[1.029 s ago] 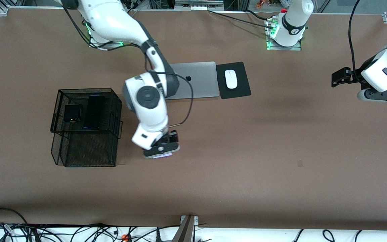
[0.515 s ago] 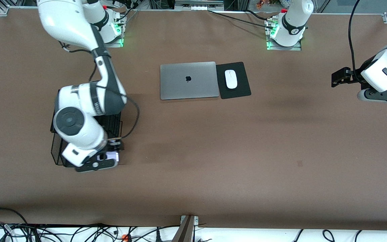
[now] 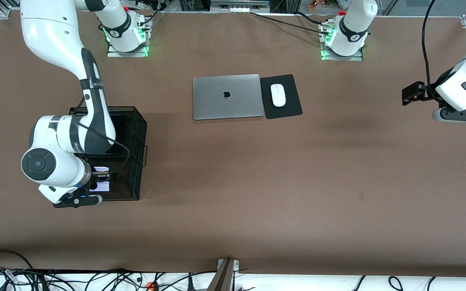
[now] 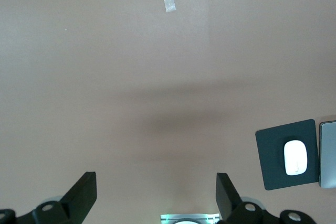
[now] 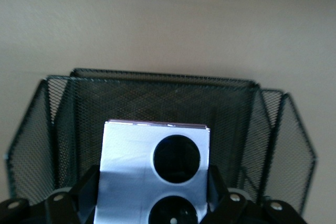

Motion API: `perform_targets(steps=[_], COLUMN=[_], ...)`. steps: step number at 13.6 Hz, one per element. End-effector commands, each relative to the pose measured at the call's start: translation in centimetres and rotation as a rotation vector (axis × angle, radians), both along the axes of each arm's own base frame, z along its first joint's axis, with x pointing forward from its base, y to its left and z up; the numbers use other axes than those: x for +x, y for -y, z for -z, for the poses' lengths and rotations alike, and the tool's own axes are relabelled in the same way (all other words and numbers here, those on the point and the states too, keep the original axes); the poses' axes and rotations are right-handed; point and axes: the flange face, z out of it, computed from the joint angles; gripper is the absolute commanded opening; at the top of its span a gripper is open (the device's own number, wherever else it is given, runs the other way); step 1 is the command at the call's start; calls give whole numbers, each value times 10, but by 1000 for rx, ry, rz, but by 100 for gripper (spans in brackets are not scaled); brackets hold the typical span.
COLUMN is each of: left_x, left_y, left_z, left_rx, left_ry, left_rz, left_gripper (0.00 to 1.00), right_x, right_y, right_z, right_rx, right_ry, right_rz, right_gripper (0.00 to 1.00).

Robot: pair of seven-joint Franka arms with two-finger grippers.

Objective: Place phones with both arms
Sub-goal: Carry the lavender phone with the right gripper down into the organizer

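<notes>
The pale lilac phone point(image 3: 104, 186), with two black circles point(image 5: 128, 156), sits between the fingers of my right gripper point(image 3: 100, 178) point(image 5: 154, 188), which is shut on its sides. It hangs over the lower, nearer-to-camera tray of a black mesh rack point(image 3: 134, 178) point(image 5: 157, 90) at the right arm's end of the table. The right arm's forearm covers most of the rack's upper tray. My left gripper point(image 3: 413, 93) point(image 4: 156, 192) waits open and empty over bare table at the left arm's end.
A shut silver laptop point(image 3: 227, 96) lies mid-table toward the bases, with a white mouse point(image 3: 278, 95) point(image 4: 295, 157) on a black pad point(image 3: 293, 109) beside it. Cables run along the table's near edge.
The right arm has swung from the table's middle to the mesh rack, carrying the lilac phone over the lower tray. The left arm has barely moved.
</notes>
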Motion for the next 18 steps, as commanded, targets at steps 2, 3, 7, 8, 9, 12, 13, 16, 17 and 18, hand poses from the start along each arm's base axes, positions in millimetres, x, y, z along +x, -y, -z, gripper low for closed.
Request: perform_targets(steps=[2,3,7,8,9,12,13,16,17,18], left_x=[-4,-4,-1,0,0,0,0,0,1,0], left_y=[1,1,-2,-2,-2,-3,-3,-1,0,1], left_z=[-9,-9,-13,-12,-12,-15,-15,-15,-14,-13], left_rx=[17,17,16,16,16,14,14,8,4,2], left_ry=[20,20,34,34,34,40,41,41,38,36], left_rz=[24,24,18,18,18,15,16,16,17,19], left_gripper=[100,100,100,100,100,100,100,100,100,100], right_x=[-16,-17,-16,-16,-16,-15,-14,-12,-12,-12], right_y=[16,18,33,35,34,37,37,36,37,38], right_z=[16,20,30,30,31,30,30,24,22,17], right_rx=[57,65,68,73,82,103,105,106,108,113], right_ry=[-33,-36,-31,-30,-31,-28,-26,-16,-18,-17], right_rz=[48,58,82,90,95,120,121,117,117,120], right_gripper=[13,14,32,37,53,89,99,99,99,99])
